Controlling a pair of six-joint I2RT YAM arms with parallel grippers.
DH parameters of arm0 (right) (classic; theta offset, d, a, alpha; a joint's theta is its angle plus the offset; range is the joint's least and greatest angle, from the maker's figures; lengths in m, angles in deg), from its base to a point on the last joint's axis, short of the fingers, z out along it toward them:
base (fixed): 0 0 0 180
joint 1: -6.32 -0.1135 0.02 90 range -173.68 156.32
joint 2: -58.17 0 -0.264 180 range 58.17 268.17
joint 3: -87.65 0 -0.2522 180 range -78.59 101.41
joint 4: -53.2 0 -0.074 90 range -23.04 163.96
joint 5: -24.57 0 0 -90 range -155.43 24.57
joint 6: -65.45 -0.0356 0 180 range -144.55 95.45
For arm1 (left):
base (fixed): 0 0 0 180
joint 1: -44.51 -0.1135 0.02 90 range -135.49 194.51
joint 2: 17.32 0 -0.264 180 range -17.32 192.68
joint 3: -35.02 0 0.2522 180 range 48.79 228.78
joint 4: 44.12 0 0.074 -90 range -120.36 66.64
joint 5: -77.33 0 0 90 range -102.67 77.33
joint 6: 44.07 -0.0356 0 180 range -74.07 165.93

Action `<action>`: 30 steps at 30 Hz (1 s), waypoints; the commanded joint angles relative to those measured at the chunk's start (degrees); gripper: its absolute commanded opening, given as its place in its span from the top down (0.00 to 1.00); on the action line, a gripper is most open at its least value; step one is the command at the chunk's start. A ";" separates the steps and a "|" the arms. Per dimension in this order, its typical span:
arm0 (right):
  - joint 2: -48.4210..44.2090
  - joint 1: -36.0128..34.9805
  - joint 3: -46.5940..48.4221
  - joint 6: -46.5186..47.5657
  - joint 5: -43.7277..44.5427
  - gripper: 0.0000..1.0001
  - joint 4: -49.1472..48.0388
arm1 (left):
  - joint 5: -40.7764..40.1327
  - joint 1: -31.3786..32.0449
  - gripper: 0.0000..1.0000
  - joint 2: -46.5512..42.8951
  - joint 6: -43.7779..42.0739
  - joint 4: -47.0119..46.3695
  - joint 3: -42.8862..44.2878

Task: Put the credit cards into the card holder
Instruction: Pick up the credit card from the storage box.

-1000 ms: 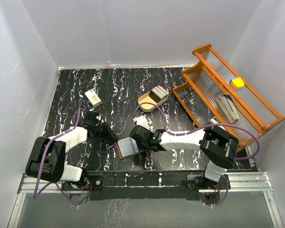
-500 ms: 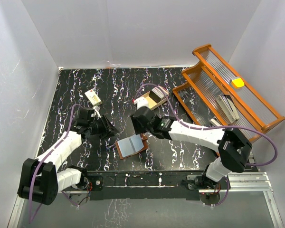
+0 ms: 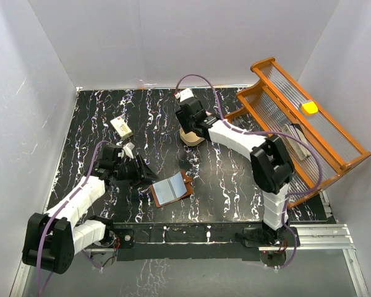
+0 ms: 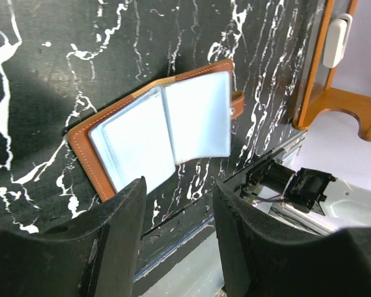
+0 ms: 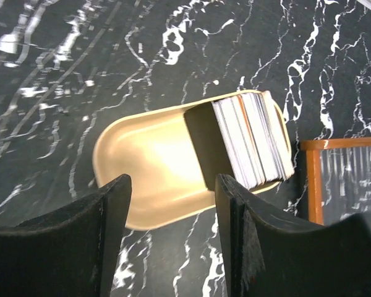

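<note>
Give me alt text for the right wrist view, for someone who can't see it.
A stack of cards stands on edge at the right end of a beige oval tray on a black marbled table. The right gripper hangs open above the tray, holding nothing. An orange rack corner shows at right.

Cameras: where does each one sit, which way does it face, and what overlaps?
Top external: above and behind the bases, looking down on the table; left arm and right arm both show whole.
Left wrist: on the left arm, looking down at the open card holder; left fingers along the bottom edge, apart.
Right wrist: on the right arm, looking down at the tray holding the credit cards; right fingers along the bottom edge, apart.
Shared: top external and left wrist both show the card holder.
</note>
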 commanded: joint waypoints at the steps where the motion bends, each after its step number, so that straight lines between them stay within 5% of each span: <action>1: 4.69 1.65 7.34 8.83 2.85 0.44 1.77 | 6.72 -0.19 0.54 -2.01 -2.08 1.26 2.87; 14: 14.54 5.94 14.88 12.01 4.19 0.30 6.65 | 8.21 -0.15 0.51 -2.85 -3.61 2.16 3.93; 30: 14.16 7.85 15.57 11.71 6.35 0.51 6.22 | 6.42 -0.17 0.50 -2.96 -3.45 2.54 3.84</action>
